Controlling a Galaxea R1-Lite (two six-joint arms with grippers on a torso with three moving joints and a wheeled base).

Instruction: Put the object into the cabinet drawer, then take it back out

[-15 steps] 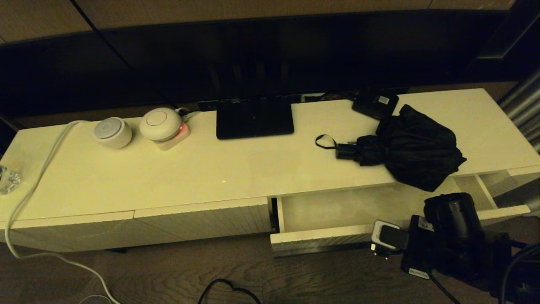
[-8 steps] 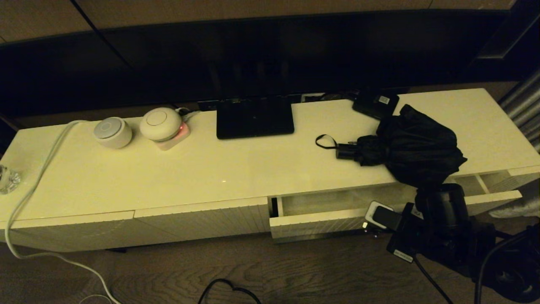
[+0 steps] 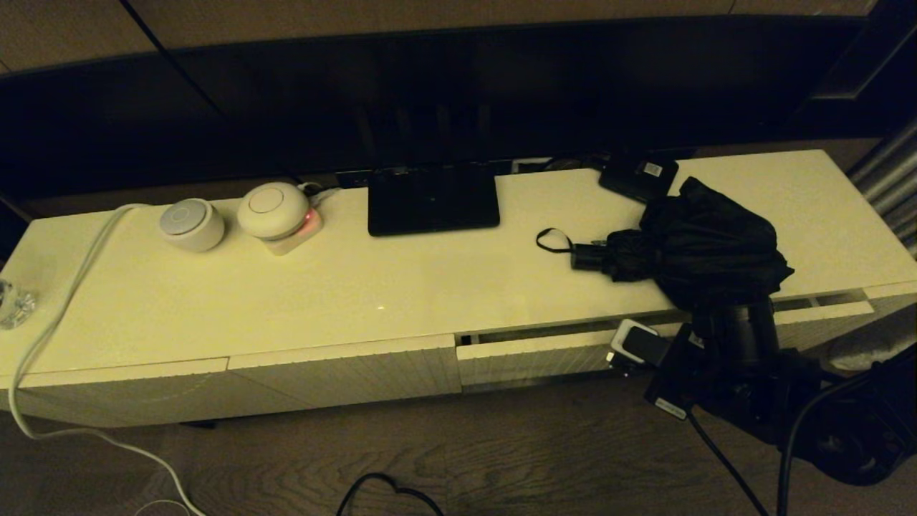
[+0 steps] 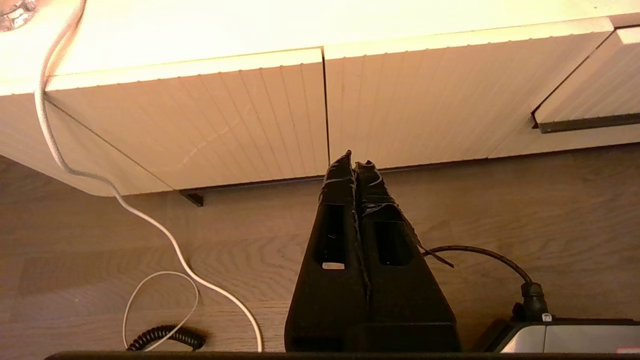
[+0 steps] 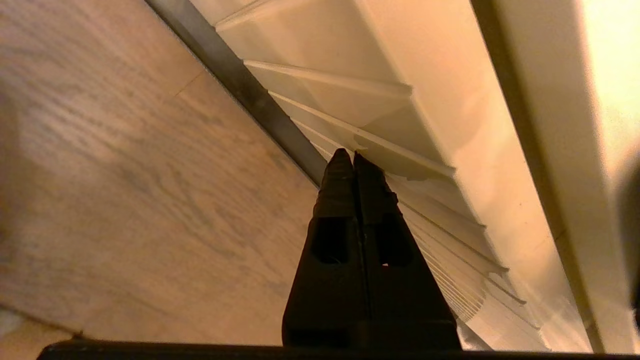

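Since the earlier frames the cabinet drawer (image 3: 534,351) has gone from well pulled out to nearly flush, only a thin dark gap left under the worktop (image 3: 358,287) edge, and the right gripper (image 5: 348,156) has travelled in with it toward the drawer front at the lower right of the head view. Its jaws are pressed together and hold nothing. The umbrella (image 3: 706,247) lies on the worktop at the right of the frame, its fabric overhanging the front edge above the drawer. It looks light and floppy: the bunched cloth would slip and sag, so the short stiff handle (image 3: 587,256) is the better hold. The right wrist view shows the jaw tips close to the drawer's ribbed front, hidden in the head view. The left wrist view shows the left gripper (image 4: 354,161), jaws together, parked low before the cabinet.
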